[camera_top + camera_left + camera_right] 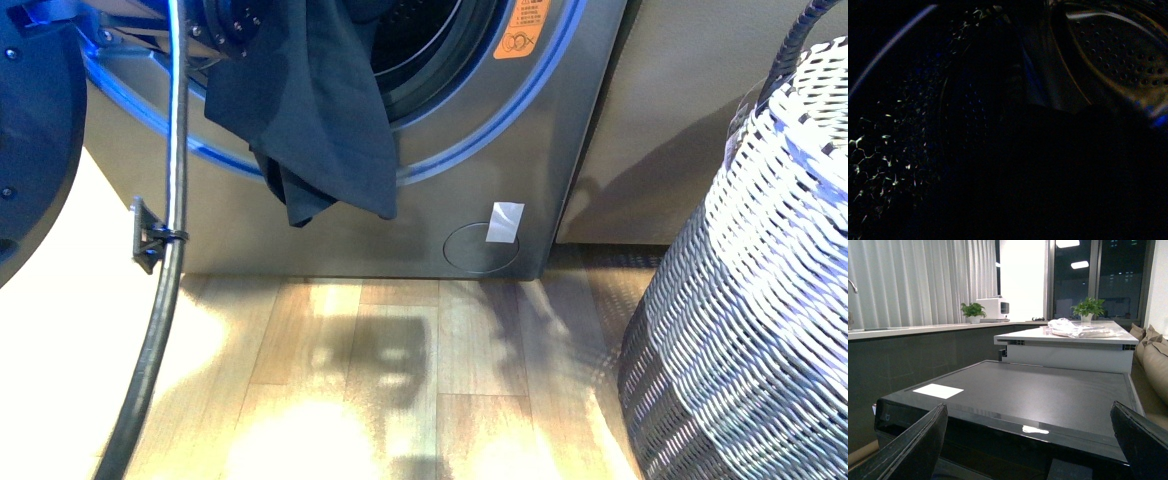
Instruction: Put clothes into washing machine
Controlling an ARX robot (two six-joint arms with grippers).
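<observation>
The clothes [320, 110], a limp dark navy garment, hang out of the washing machine's [500, 160] round porthole and droop over its blue-lit rim. My left gripper [238, 40] shows at the top of the front view, shut on the clothes at the porthole's left side. An orange warning sticker [522, 28] sits right of the opening. The dark round door [35, 130] stands open at far left. The left wrist view is dark. In the right wrist view my right gripper [1028, 440] is open and empty above a dark flat top [1038, 390].
A white wicker basket [750, 300] stands on the wooden floor [380, 380] at right. A grey-brown cabinet [660, 130] adjoins the machine. A black cable [172, 230] hangs down at left. The right wrist view shows a white counter [1068, 337] with a plastic bag and plants.
</observation>
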